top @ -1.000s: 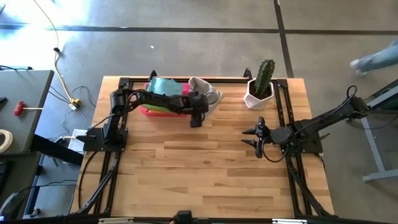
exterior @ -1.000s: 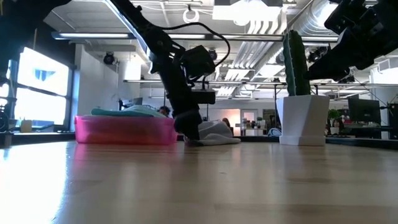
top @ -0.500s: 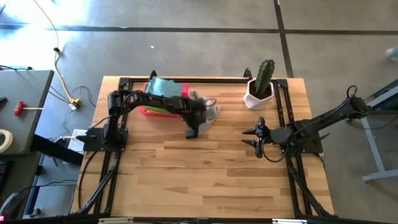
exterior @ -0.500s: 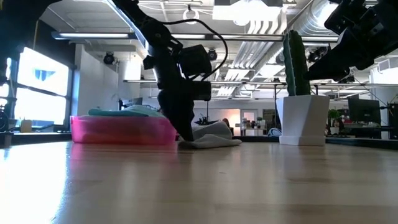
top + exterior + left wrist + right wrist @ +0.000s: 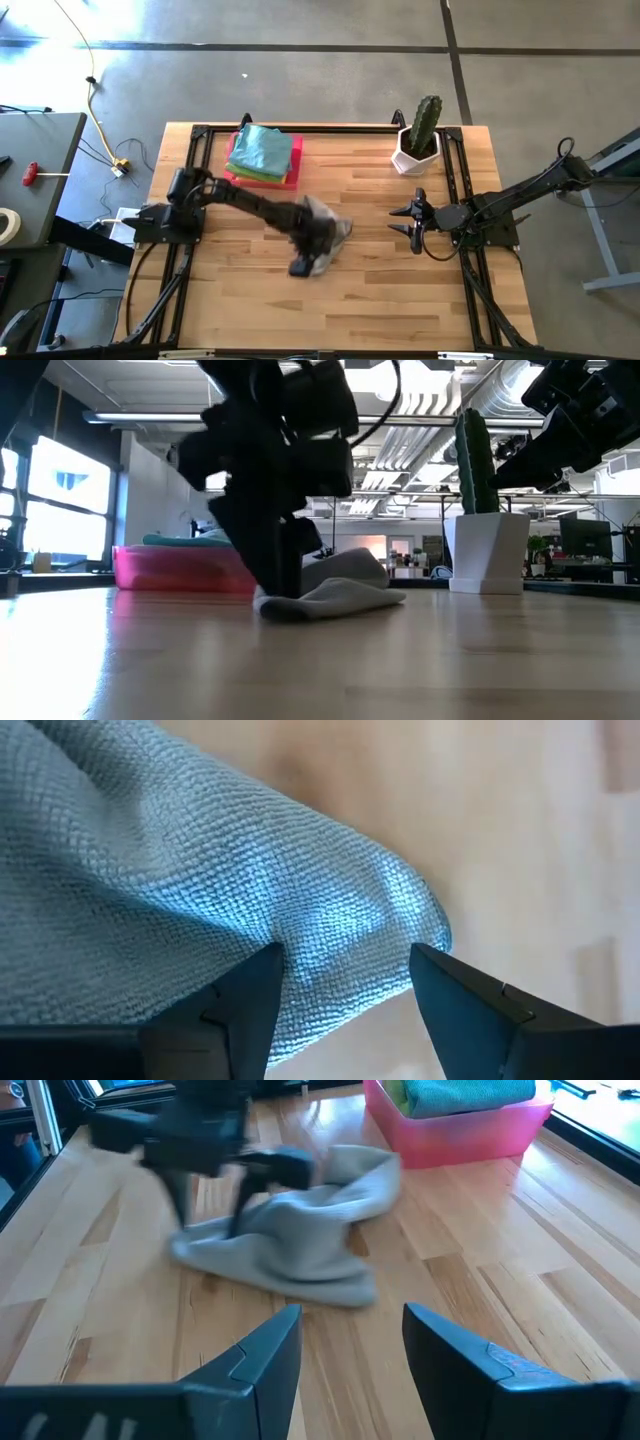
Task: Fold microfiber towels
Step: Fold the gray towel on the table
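Where seen from above — high view:
Left gripper (image 5: 303, 266): low over mid-table, part open at one edge of grey towel (image 5: 326, 232).
Grey towel: crumpled on bare wood, well apart from pink tray (image 5: 229, 171).
Stacked towels (image 5: 263, 151): piled in pink tray, teal on top, lime edge below.
Right gripper (image 5: 414, 222): hovering at table's right side, fingers spread, nothing held.
Cactus (image 5: 426, 121): upright in white pot (image 5: 413, 157), far edge.

Low view:
Grey towel (image 5: 335, 592): bunched heap lying on wood, dark left arm (image 5: 270, 480) just above it.
Pink tray (image 5: 165, 569): behind, teal cloth showing over rim.

Left wrist view:
Grey towel (image 5: 190, 900): woven cloth filling view, beneath and between parted dark fingers (image 5: 240, 1005); table (image 5: 520, 830) beyond.

Right wrist view:
Own fingers (image 5: 255, 1355): parted wide, empty.
Grey towel (image 5: 300, 1230): rumpled, left gripper (image 5: 205, 1210) at its edge.
Pink tray (image 5: 470, 1130): beyond towel.
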### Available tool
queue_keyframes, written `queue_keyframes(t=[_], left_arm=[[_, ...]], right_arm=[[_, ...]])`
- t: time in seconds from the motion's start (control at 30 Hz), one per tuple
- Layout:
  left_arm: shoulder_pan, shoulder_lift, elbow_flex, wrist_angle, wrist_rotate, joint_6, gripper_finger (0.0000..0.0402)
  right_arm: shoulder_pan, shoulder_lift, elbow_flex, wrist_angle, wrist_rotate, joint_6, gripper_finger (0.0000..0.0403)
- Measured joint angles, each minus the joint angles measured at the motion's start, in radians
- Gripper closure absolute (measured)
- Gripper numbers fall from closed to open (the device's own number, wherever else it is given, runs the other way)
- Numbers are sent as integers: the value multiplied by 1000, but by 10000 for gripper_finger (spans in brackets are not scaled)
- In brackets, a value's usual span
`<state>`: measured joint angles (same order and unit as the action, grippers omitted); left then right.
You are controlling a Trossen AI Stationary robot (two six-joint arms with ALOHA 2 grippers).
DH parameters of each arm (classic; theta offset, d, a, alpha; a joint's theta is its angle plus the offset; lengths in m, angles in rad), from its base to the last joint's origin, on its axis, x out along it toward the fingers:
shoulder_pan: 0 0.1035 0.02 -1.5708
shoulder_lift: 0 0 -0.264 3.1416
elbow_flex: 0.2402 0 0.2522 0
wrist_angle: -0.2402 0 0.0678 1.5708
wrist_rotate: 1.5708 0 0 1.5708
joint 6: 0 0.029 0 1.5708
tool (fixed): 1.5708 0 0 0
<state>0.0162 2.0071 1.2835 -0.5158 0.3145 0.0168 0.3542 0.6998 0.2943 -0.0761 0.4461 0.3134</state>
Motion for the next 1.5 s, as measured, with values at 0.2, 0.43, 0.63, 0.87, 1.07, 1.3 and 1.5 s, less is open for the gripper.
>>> queue_keyframes(t=[0.2,0.43,0.63,0.87,1.07,1.3,1.5], left_arm=[[-138,0,0,27,-26,-71,190],[-271,-8,12,37,-255,-185,190],[-399,-11,67,50,-445,-283,190],[-506,-9,67,111,-582,-326,190],[-538,45,67,120,-701,-327,190],[-540,86,68,110,-839,-327,190],[-534,102,68,52,-891,-393,190]], right_arm=[[0,0,0,0,0,0,236],[0,0,0,-1,0,0,236],[0,0,0,-3,0,0,236],[0,0,0,-3,0,0,236],[0,0,0,-12,0,0,236],[0,0,0,-18,0,0,236],[0,0,0,-18,0,0,236]])
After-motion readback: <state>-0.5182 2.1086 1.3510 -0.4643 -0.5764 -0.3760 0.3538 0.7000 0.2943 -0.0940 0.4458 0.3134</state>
